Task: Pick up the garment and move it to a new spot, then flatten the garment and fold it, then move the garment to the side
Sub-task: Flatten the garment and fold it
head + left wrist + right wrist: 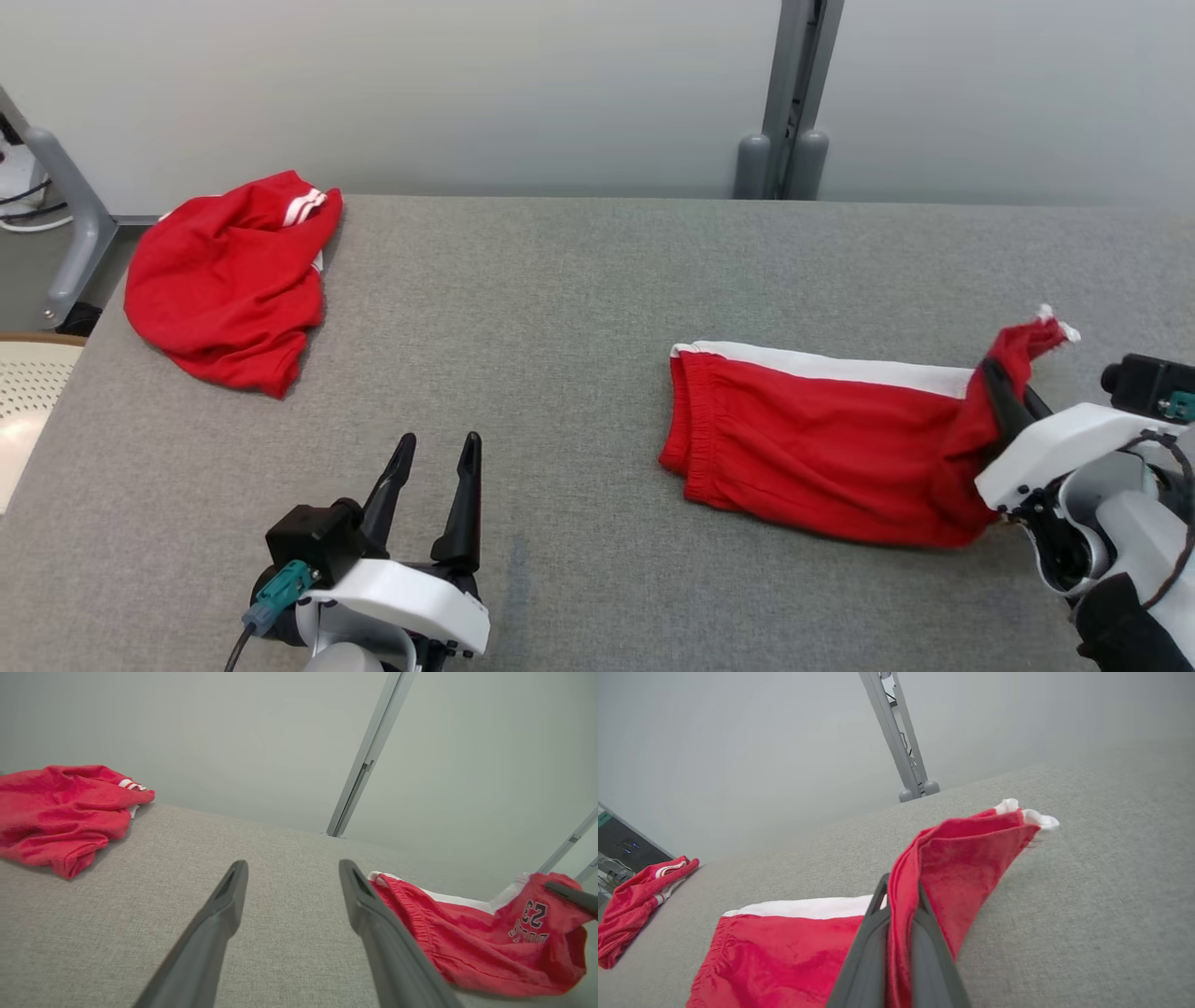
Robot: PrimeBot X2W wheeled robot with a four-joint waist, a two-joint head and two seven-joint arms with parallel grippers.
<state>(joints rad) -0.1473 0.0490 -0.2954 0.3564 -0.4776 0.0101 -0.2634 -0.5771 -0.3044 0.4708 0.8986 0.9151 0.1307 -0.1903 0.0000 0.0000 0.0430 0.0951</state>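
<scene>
The garment [822,439] is a pair of red shorts with a white side stripe, lying mostly flat at the right of the grey table [560,299]. Its waistband faces left. My right gripper [1010,396] is shut on its right hem and lifts that end off the table; a red flap with a white tip sticks up past the fingers. In the right wrist view the cloth [966,858] is pinched between the two fingers [868,942]. From the left wrist the shorts [467,942] show a dark number print. My left gripper [437,471] stands open over bare table at the lower left.
A second red garment [229,280] with white stripes lies crumpled at the table's far left corner. A grey post [789,103] stands behind the table's far edge. A pale perforated laundry basket [23,392] sits off the left edge.
</scene>
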